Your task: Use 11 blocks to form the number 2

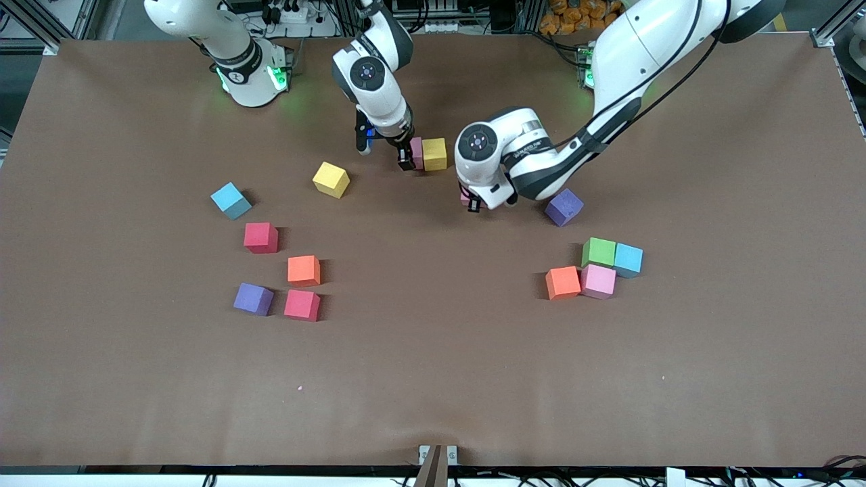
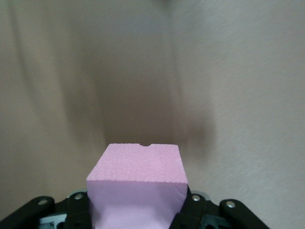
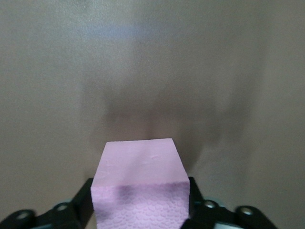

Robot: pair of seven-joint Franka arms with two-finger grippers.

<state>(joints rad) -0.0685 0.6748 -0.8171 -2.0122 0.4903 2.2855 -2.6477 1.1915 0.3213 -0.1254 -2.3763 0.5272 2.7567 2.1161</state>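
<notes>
My right gripper is low at a pink block that stands against a yellow block near the robots' bases; the same pink block fills the right wrist view. My left gripper is shut on another pink block, squeezed between its fingers just above the table beside a purple block. Loose blocks lie toward the right arm's end: yellow, red, orange, purple, red. No number 2 is in view.
Toward the left arm's end a tight cluster holds a green block, a light-blue cube, an orange block and a pink block. Another light-blue cube lies toward the right arm's end. The brown table is bare nearer the camera.
</notes>
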